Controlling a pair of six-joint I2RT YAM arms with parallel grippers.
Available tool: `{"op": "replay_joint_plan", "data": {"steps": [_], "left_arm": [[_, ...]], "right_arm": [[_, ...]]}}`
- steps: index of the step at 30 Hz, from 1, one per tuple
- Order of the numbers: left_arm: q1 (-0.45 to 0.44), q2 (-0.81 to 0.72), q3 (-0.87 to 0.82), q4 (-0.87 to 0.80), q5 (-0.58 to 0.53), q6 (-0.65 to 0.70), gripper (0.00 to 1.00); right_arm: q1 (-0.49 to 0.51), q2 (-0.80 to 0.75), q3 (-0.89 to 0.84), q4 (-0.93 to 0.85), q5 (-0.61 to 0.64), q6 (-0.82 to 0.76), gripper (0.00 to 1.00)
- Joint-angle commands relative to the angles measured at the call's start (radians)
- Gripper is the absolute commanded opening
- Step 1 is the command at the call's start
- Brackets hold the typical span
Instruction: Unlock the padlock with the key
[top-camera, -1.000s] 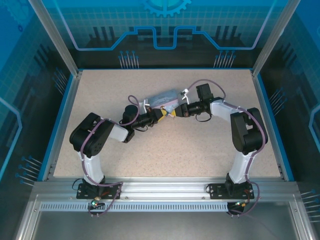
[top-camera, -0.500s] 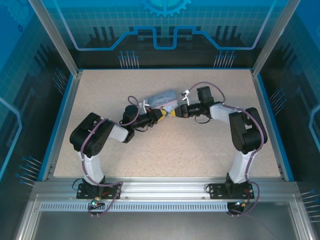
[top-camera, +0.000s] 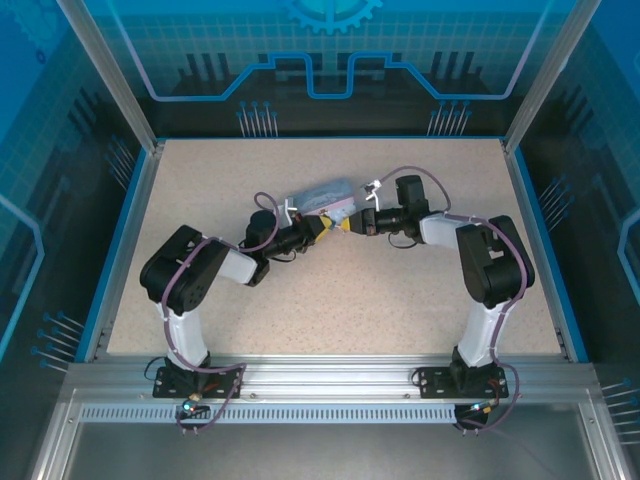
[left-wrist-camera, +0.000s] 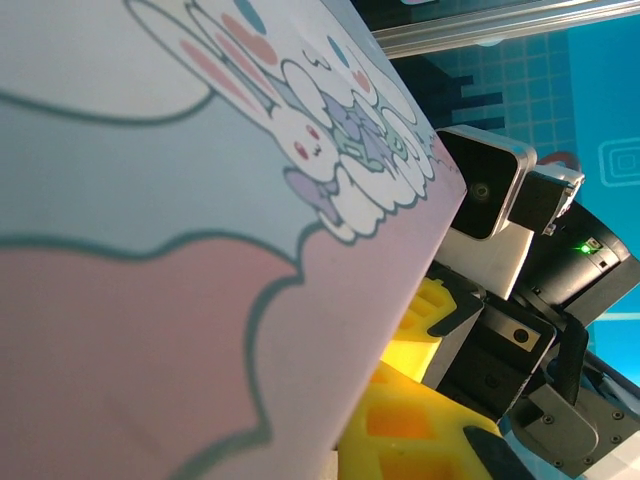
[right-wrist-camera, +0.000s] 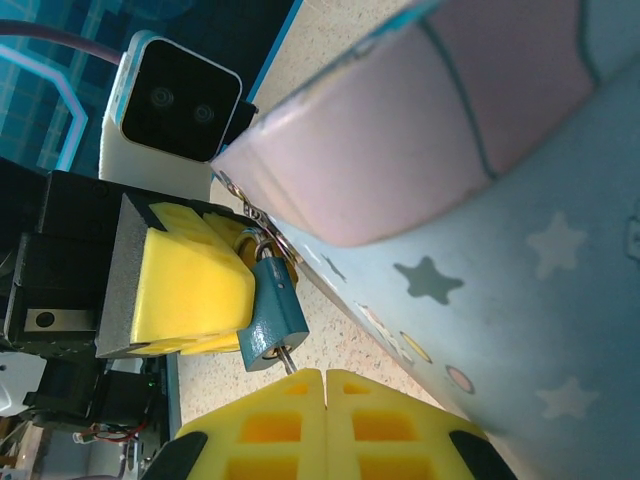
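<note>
The padlock (right-wrist-camera: 272, 315) is small, with a dark teal body and a thin shackle on a ring. My left gripper (right-wrist-camera: 245, 272) is shut on it, its yellow fingers (right-wrist-camera: 190, 285) clamping the upper body. The key (right-wrist-camera: 288, 361) shows as a thin grey shaft running from the padlock's bottom keyhole into my right gripper (right-wrist-camera: 325, 378), which is shut on it. From above, the left gripper (top-camera: 322, 228) and right gripper (top-camera: 347, 228) meet tip to tip mid-table. In the left wrist view, one of my yellow fingers (left-wrist-camera: 420, 440) sits low, beside the tin.
A pale blue and pink tin (top-camera: 326, 196) with cartoon figures lies just behind the two grippers, very close to both wrists (right-wrist-camera: 480, 150) (left-wrist-camera: 200, 250). Speckled tabletop (top-camera: 350, 300) stretches in front, bounded by a blue rim (top-camera: 535, 230).
The right wrist has shifted slightly towards the near side. Both grippers stay tip to tip beside the tin, with the same hold.
</note>
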Motion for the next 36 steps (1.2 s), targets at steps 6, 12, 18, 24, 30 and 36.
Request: {"op": "replay_joint_plan", "data": {"steps": [6,12,18,24,30,36], "left_arm": [[-0.069,-0.001,0.028,0.152,0.131,0.004,0.0],[-0.071,0.008,0.01,0.145,0.123,0.023,0.0],[-0.072,0.044,0.02,0.188,0.116,0.0,0.0],[-0.074,0.049,0.02,0.189,0.115,0.0,0.0],[-0.074,0.052,0.011,0.182,0.111,0.02,0.0],[-0.074,0.061,0.008,0.213,0.092,0.002,0.0]], "right_arm": [[0.034,0.01,-0.023,0.112,0.046,0.058,0.0],[0.036,-0.008,-0.022,0.163,0.018,0.106,0.0],[0.058,-0.021,-0.018,0.147,0.007,0.116,0.0],[0.09,-0.009,-0.021,0.159,0.021,0.133,0.0],[0.104,-0.016,-0.045,0.247,0.001,0.206,0.0],[0.11,-0.051,-0.062,0.263,0.008,0.223,0.0]]}}
